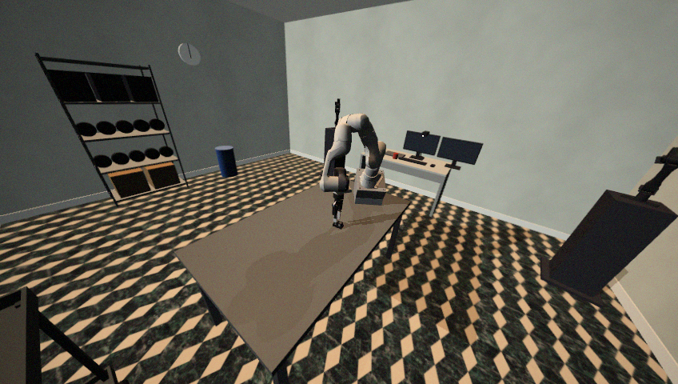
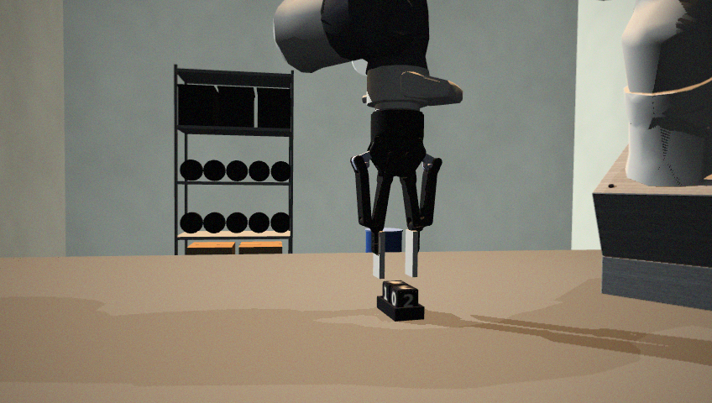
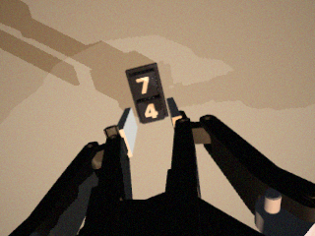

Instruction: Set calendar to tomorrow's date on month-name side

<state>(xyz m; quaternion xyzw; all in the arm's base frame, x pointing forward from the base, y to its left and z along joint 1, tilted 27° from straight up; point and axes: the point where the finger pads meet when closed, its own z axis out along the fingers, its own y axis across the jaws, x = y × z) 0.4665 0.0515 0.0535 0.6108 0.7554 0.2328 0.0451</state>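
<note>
The black tray (image 2: 409, 314) (image 3: 142, 67) stands flat on the table. It holds two black cubes side by side. The nearer cube in the exterior view (image 2: 407, 298) has a 0 on the tray's long left side and a 2 on its end face; its top appears to be the 7 in the wrist view (image 3: 143, 86). The farther cube (image 2: 386, 289) (image 3: 151, 111) has a 1 on the long side and apparently a 4 on top. That side reads 10. The month's name is not readable. My gripper (image 2: 396, 275) (image 3: 151, 113) is partly open and empty, just above the two cubes.
The table (image 1: 228, 266) (image 2: 200, 349) extends around the tray. The robot's base (image 1: 369, 194) (image 2: 649, 229) stands on the table, to the right in the exterior view. A shelf rack and a blue bin (image 1: 225, 162) are off the table.
</note>
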